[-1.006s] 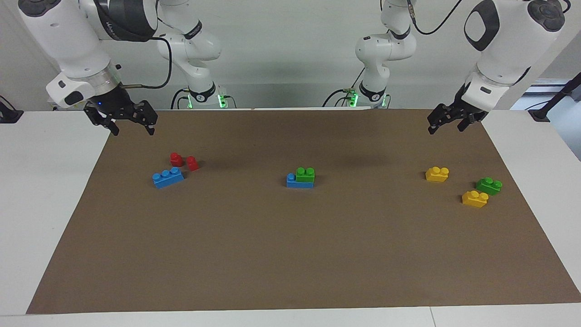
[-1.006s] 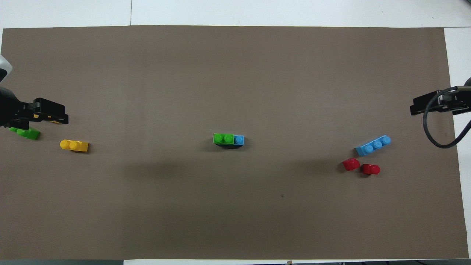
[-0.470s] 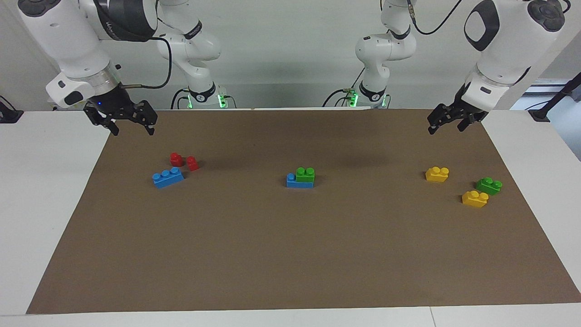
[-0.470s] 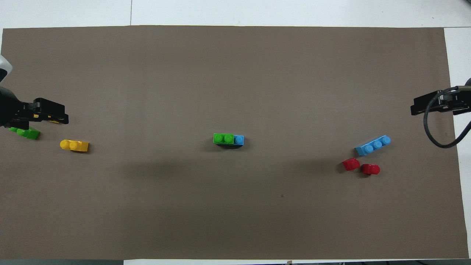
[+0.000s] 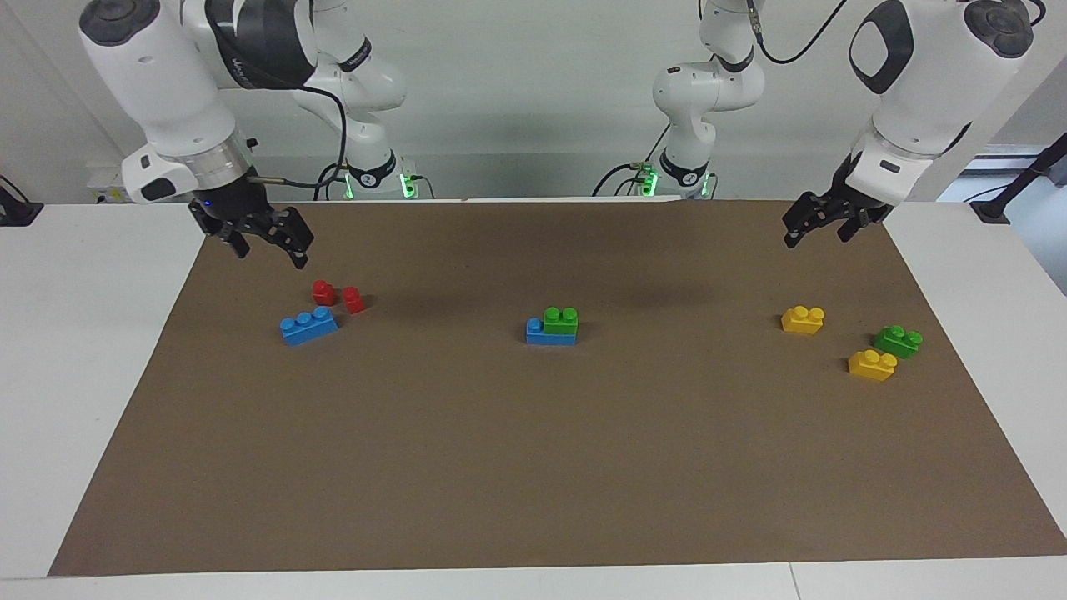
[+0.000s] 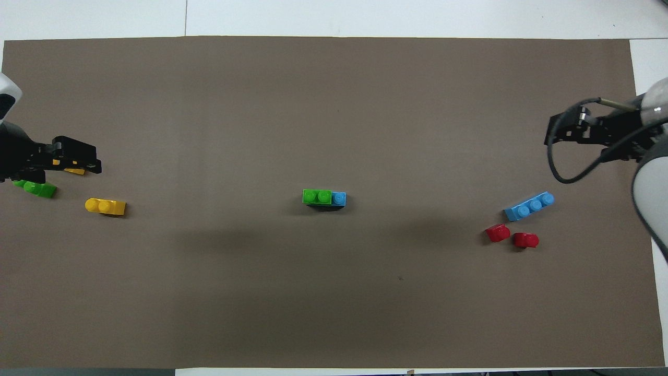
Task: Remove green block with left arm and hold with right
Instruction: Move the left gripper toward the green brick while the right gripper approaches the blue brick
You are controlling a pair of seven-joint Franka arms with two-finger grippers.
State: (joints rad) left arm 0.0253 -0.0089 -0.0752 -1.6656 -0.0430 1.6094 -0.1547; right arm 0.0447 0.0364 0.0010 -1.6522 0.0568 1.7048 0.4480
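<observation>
Two grippers hang open and empty over your mat (image 5: 533, 467): the right gripper (image 5: 268, 243) above the mat's right side, the left gripper (image 5: 819, 223) above the mat's edge. Well apart from both, midway between them, the green block (image 5: 561, 320) sits on a blue block (image 5: 542, 333), its long axis running end to end along the table. Grab the spare green block (image 5: 898, 340) under your left jaws, and the task fails.

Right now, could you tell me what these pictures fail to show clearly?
- Overhead view: the left gripper covers most of one yellow brick and one end of the loose green brick.
- Both views: the green block hides how far it is pressed onto the blue brick.
</observation>
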